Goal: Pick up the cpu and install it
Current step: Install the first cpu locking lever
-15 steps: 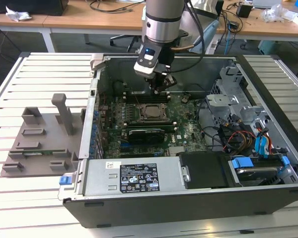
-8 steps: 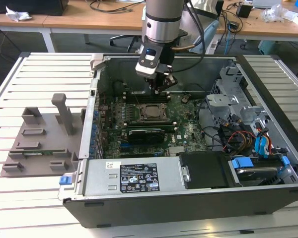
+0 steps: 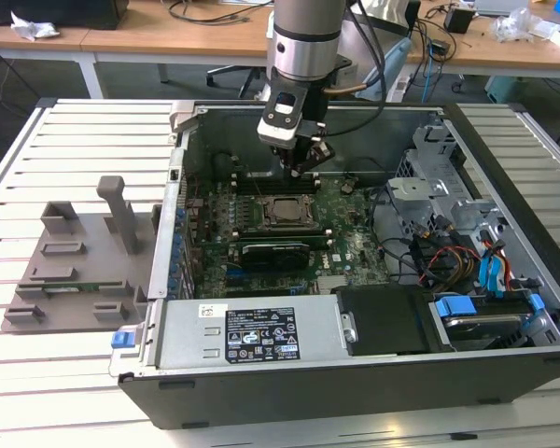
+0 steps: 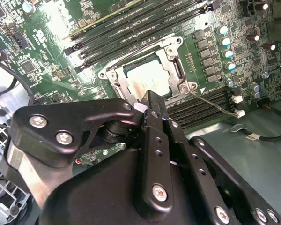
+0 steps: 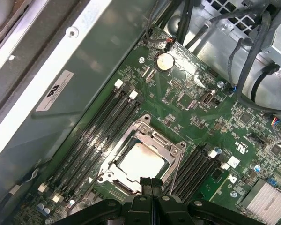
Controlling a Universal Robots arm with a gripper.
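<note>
While the gripper (image 3: 310, 159) hangs inside the open computer case (image 3: 504, 373), its fingers (image 5: 150, 183) are pressed together on nothing. Just below the fingertips, clear of them, the cpu (image 5: 141, 162) lies flat in the motherboard socket frame (image 5: 171, 146), silver top up, in both wrist views.

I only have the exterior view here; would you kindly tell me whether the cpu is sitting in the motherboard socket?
Observer: Yes. In both wrist views the cpu lies flat inside the metal socket frame, with its silver top showing.
Operator: Thank you. Is the gripper carrying anything?
Observer: No. In the second wrist view the gripper has its fingers closed together with nothing between them, near the cpu's edge.
Operator: Anything beside the socket?
Observer: A thin metal lever lies along one side of the frame.
</note>
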